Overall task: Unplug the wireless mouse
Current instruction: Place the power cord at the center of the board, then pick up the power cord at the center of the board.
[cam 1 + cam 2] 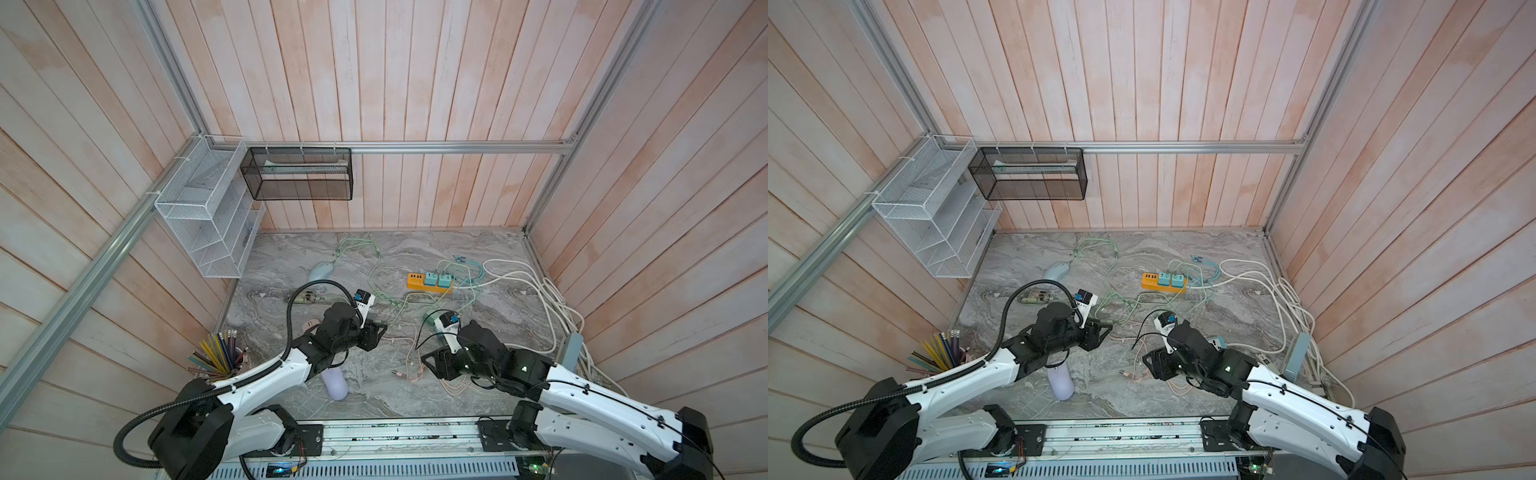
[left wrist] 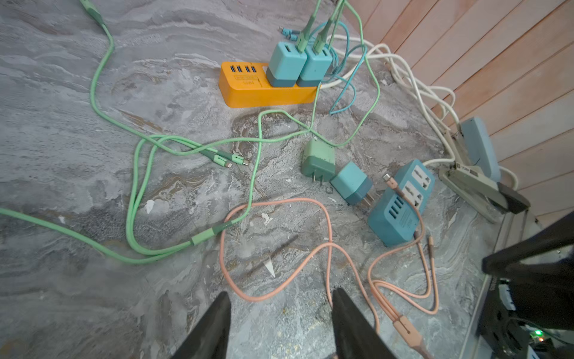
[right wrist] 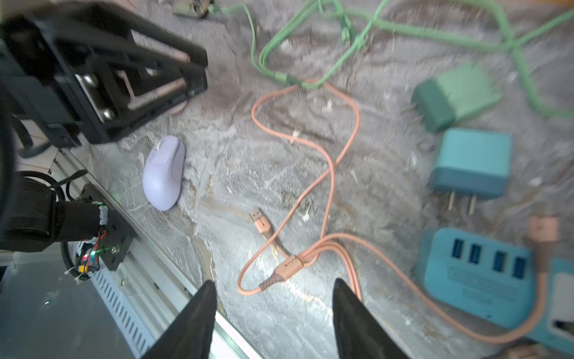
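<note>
Both pincers stand part-open and empty, left gripper [image 2: 281, 293] and right gripper [image 3: 274, 282] hanging above the table [image 3: 236, 161]; the lilac wireless mouse [image 3: 164, 174] lies near its front edge, apart from the pink cable's loose USB plug [image 3: 260, 220]; the orange power strip [image 2: 264, 90] label is illegible.

You get soft, even light in both top views, wall planks [image 1: 124, 124] bowing at the edges. Your left wrist view is sharp; the right wrist view smears, worst at the teal charger [image 3: 472, 164], with glare on the desk [image 3: 310, 298].
</note>
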Controlling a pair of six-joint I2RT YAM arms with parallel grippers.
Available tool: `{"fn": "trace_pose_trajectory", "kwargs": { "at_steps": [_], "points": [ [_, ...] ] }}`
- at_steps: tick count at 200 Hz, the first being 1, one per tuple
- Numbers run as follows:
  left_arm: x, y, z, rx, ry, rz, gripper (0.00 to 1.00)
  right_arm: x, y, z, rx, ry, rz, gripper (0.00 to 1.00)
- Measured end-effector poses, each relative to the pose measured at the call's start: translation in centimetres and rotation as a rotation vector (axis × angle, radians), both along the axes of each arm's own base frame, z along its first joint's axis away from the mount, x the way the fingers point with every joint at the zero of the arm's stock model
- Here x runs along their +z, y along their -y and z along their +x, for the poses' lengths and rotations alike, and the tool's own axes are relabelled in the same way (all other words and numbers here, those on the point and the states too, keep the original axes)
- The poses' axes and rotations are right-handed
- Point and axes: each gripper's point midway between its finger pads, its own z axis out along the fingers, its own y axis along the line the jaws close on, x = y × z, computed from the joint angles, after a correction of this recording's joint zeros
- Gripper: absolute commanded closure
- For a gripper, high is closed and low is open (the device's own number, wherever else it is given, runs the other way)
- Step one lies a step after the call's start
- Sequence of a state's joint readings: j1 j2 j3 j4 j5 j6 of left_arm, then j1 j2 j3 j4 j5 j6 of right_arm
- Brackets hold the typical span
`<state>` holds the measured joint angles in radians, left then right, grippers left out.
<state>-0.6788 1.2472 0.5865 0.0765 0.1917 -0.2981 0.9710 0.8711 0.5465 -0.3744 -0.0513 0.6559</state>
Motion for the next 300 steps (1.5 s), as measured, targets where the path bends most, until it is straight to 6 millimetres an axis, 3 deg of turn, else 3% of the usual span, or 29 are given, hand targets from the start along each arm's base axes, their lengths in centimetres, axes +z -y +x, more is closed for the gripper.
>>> {"fn": "trace_pose_trajectory", "kwargs": {
  "at_steps": [22,53,101,156,203,257,300],
  "points": [
    [0.0,1.6,0.7,-0.042,0.014,0.006,0.46,-3.3,0.6,-1.0,-0.061,-0.101,0.038,0.39],
    [-0.1,3.6,1.5,-0.088,0.028,0.009,0.46,-5.1,1.8,-0.3,-0.21,-0.19,0.165,0.38],
    [-4.2,4.6,0.8,-0.132,-0.041,0.072,0.49,-7.7,2.7,-0.7,-0.376,-0.369,0.408,0.35],
    [-6.5,4.5,-1.3,-0.168,-0.095,0.093,0.49,-6.4,1.3,-0.1,-0.414,-0.453,0.521,0.31],
    [-7.9,4.4,-1.9,-0.165,-0.135,0.09,0.49,-7.9,0.6,0.3,-0.446,-0.517,0.474,0.3],
    [-9.6,4.8,-2.8,-0.192,-0.207,0.081,0.51,-7.8,-0.8,1.7,-0.443,-0.508,0.485,0.29],
    [-9.5,6.5,-3.3,-0.241,-0.23,0.014,0.55,-7.9,-2.1,3.0,-0.429,-0.49,0.494,0.29]
  ]
}}
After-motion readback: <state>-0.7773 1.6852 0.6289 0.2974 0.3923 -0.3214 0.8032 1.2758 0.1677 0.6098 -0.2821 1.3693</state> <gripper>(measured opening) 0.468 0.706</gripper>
